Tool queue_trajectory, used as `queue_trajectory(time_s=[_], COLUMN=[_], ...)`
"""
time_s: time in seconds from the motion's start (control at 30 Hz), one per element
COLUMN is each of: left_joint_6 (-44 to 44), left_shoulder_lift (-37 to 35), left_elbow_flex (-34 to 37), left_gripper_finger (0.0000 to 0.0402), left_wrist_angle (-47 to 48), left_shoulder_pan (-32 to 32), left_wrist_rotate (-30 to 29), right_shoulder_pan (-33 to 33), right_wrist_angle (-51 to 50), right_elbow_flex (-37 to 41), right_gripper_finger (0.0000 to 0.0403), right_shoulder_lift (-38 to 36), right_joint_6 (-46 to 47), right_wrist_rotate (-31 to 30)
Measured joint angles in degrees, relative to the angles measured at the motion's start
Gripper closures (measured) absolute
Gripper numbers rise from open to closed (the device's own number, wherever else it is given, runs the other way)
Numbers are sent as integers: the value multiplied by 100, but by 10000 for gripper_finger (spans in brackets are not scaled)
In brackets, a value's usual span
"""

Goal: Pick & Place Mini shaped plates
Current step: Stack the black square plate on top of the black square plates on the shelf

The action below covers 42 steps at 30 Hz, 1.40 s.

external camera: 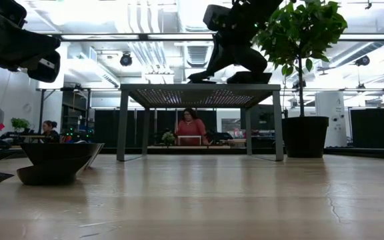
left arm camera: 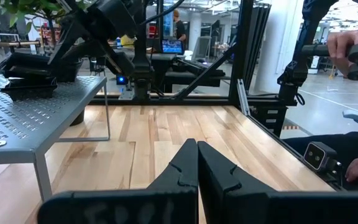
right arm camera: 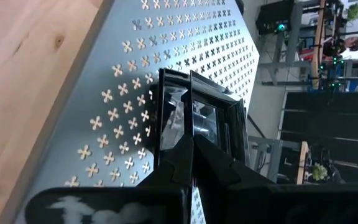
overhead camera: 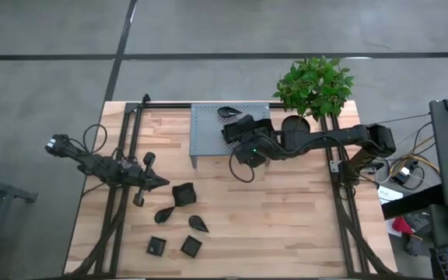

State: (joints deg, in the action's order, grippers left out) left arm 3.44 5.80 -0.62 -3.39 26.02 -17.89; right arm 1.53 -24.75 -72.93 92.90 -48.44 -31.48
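Observation:
A grey perforated stand (overhead camera: 208, 140) stands at the table's far middle. On it lie a leaf-shaped black plate (overhead camera: 229, 113) and small square black plates (right arm camera: 213, 124), stacked in the left wrist view (left arm camera: 27, 81). My right gripper (overhead camera: 236, 132) is over the stand, shut on a square plate. My left gripper (overhead camera: 166, 183) is shut and empty above the table's left part. Beside it on the wood lie a wavy-edged plate (overhead camera: 183, 194), two teardrop plates (overhead camera: 164, 213) (overhead camera: 199, 224) and two little squares (overhead camera: 156, 246) (overhead camera: 191, 246). My right gripper pinches a thin upright wall (right arm camera: 191, 124) of a square plate between its two fingers (right arm camera: 207, 165). It comes slanting down from the table's right side. The plate sits on the stand's top among the other black plates; which one of them it is I cannot tell.
A leafy plant in a black round pot (overhead camera: 315, 85) stands just right of the stand, close to my right arm. Black frame rails (overhead camera: 123, 155) run along both table sides. People show in the room beyond, and a hand (left arm camera: 353, 46) in the left wrist view.

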Motion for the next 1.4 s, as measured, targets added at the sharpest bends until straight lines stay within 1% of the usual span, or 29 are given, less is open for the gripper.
queue_trajectory(time_s=[0.17, 0.4, 0.53, 0.77, 0.9, 1.07, 1.2, 1.4], left_joint_6=[0, 0, 0, 0, 0, 0, 0, 0], left_shoulder_lift=[0, 0, 0, 0, 0, 0, 0, 0], left_elbow_flex=[0, 0, 0, 0, 0, 0, 0, 0], left_gripper_finger=[401, 401, 401, 401, 401, 401, 401, 401], left_wrist_angle=[2, 2, 0, 1, 2, 1, 1, 2], left_shoulder_pan=[-2, -1, -2, 0, -1, -2, -1, -2], left_wrist_rotate=[0, 0, 0, 0, 0, 0, 0, 0], right_shoulder_pan=[67, 61, 63, 63, 43, -14, 82, 320], right_wrist_angle=[2, 11, 15, 24, 7, 26, 121, -71], right_elbow_flex=[0, 2, -4, -15, -52, -184, -212, -212], right_gripper_finger=[384, 338, 317, 303, 306, 322, 341, 384], right_shoulder_lift=[0, 0, -4, -4, -4, -15, -15, 2], right_joint_6=[137, 197, 415, 345, 404, 577, 1251, 2705], right_wrist_rotate=[0, 4, -6, -7, -50, -187, -505, -516])
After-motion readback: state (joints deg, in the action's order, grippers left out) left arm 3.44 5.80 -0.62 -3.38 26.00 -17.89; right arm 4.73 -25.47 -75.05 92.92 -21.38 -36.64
